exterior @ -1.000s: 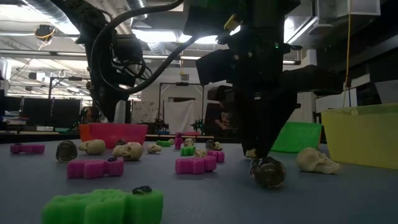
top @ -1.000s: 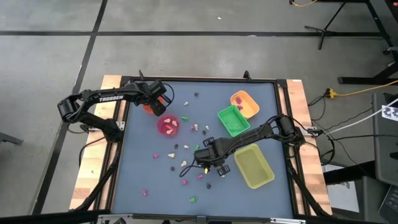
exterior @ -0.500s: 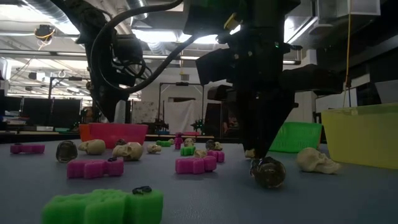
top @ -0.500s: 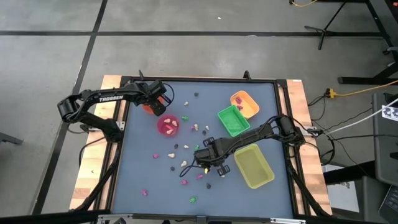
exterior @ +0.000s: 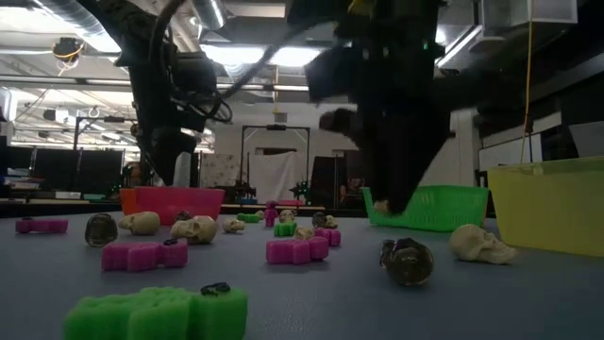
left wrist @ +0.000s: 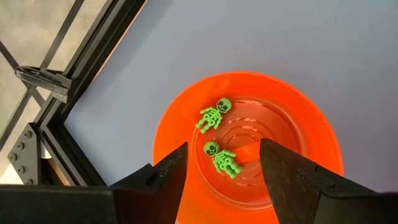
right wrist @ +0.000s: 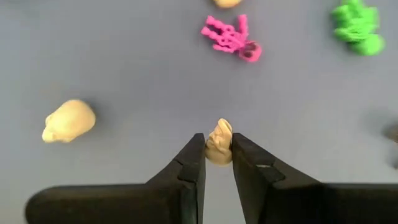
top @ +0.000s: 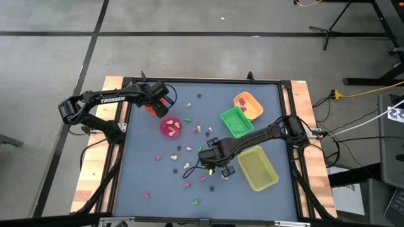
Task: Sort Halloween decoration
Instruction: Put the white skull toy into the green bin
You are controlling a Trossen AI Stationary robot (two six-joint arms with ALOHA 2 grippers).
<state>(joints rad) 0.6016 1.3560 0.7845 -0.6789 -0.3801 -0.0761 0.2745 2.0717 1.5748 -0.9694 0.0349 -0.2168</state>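
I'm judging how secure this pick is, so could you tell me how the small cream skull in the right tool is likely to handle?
The cream skull looks rigid and very light. The right tool pinches only its lower end, so its rounded shape might let it twist or slip. If dropped, it would probably roll a little, like the loose skull lying on its side.

Even, soft light falls on the bench point(top: 151, 183) from above, leaving only faint shadows beneath the trinkets. At table height the bright ceiling lights point(exterior: 250, 55) glare behind the arms, turning them into near-black silhouettes. The right arm point(exterior: 387, 104) is smeared by motion blur there. Nearest the lens, the green trinket point(exterior: 156, 312) sits soft and out of focus.
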